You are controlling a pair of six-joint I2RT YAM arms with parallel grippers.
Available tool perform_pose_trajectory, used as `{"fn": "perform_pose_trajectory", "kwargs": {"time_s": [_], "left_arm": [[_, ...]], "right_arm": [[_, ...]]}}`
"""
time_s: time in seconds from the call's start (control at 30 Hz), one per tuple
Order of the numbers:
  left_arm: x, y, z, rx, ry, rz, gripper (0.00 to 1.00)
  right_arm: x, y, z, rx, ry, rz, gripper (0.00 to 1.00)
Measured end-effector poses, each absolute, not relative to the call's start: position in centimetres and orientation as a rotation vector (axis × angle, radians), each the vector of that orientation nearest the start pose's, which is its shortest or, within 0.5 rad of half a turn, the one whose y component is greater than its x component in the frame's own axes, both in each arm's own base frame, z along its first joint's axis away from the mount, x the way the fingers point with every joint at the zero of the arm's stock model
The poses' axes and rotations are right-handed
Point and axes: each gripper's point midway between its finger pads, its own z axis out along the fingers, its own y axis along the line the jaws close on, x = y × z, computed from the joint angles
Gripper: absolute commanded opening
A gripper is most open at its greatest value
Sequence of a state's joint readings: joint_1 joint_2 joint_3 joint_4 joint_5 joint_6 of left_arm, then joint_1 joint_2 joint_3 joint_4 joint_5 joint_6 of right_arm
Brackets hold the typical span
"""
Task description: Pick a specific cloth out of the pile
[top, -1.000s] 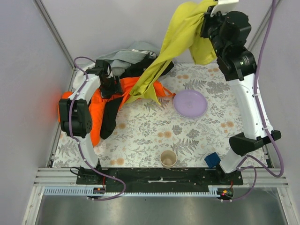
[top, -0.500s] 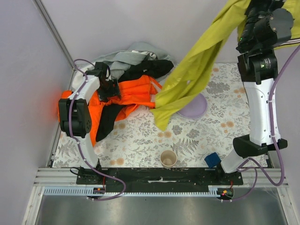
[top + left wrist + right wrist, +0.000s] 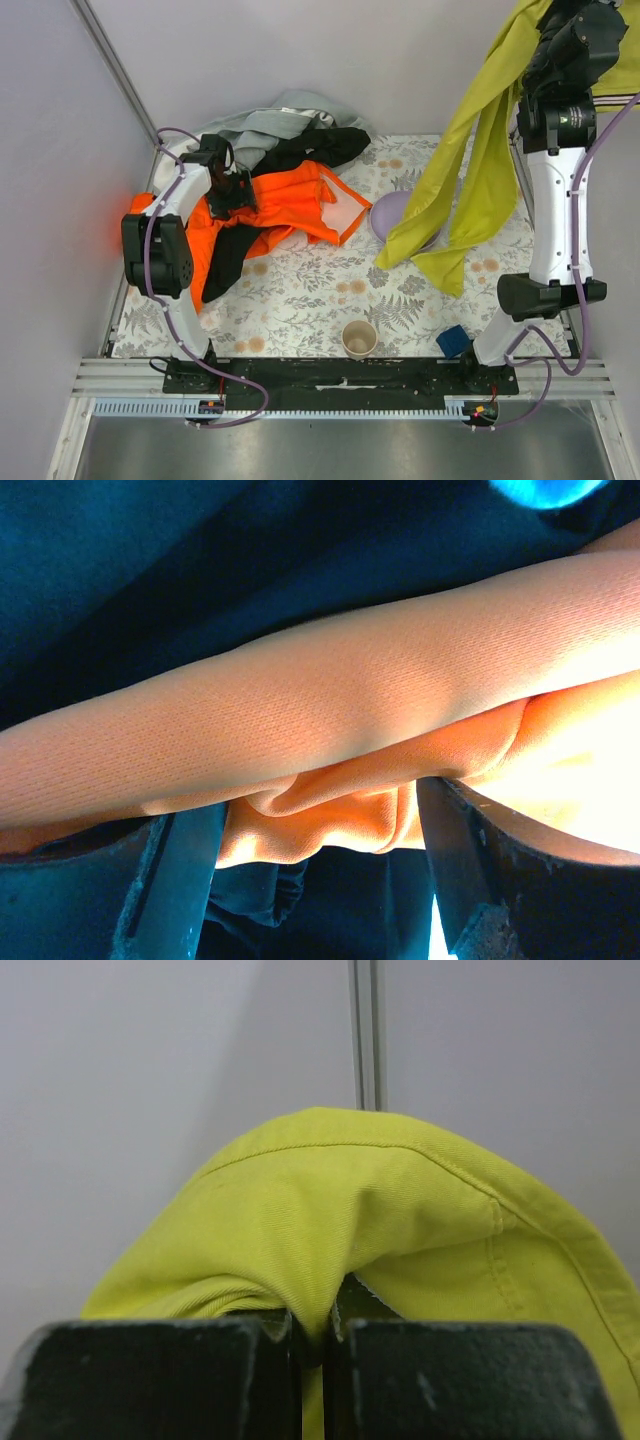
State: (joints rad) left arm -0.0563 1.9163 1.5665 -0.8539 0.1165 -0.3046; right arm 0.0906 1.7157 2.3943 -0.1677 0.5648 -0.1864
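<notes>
The yellow-green cloth (image 3: 470,170) hangs free from my right gripper (image 3: 556,22), raised high at the back right. Its lower ends dangle over the right half of the table. In the right wrist view the gripper (image 3: 318,1335) is shut on a fold of the cloth (image 3: 340,1200). The pile (image 3: 285,200) of orange, black and grey garments lies at the back left. My left gripper (image 3: 232,185) rests on it. In the left wrist view its fingers (image 3: 185,870) stand apart, open (image 3: 315,815), with a fold of the orange garment (image 3: 330,695) bunched between them over black fabric.
A purple plate (image 3: 392,212) sits right of the pile, partly hidden behind the hanging cloth. A paper cup (image 3: 359,339) and a small blue object (image 3: 452,341) stand near the front edge. Walls close in the back and both sides.
My right arm has swung up and to the right, pulling the yellow-green cloth off the pile; it now hangs over the plate area. The left arm has stayed on the pile.
</notes>
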Motion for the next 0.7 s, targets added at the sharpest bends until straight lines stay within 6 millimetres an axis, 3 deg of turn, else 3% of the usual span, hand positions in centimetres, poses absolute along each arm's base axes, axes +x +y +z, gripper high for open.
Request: {"fn": "perform_pose_trajectory", "kwargs": {"time_s": [0.23, 0.4, 0.53, 0.67, 0.7], "left_arm": [[40.7, -5.7, 8.8, -0.316, 2.773, -0.274, 0.82], [40.7, -5.7, 8.9, -0.310, 2.770, -0.282, 0.82], [40.7, -5.8, 8.9, -0.306, 2.770, -0.286, 0.82], [40.6, -5.8, 8.8, -0.305, 2.770, -0.287, 0.82], [40.6, -5.8, 8.8, -0.305, 2.770, -0.289, 0.82]], "right_arm": [[47.0, -11.2, 57.4, 0.440, 1.247, -0.333, 0.00], [48.9, -13.4, 52.0, 0.483, 1.394, -0.272, 0.01], [51.3, -14.3, 46.9, 0.515, 1.524, -0.241, 0.34], [54.9, -14.6, 39.2, 0.538, 1.708, -0.235, 0.92], [55.5, -14.7, 37.6, 0.545, 1.742, -0.231, 0.98]]}}
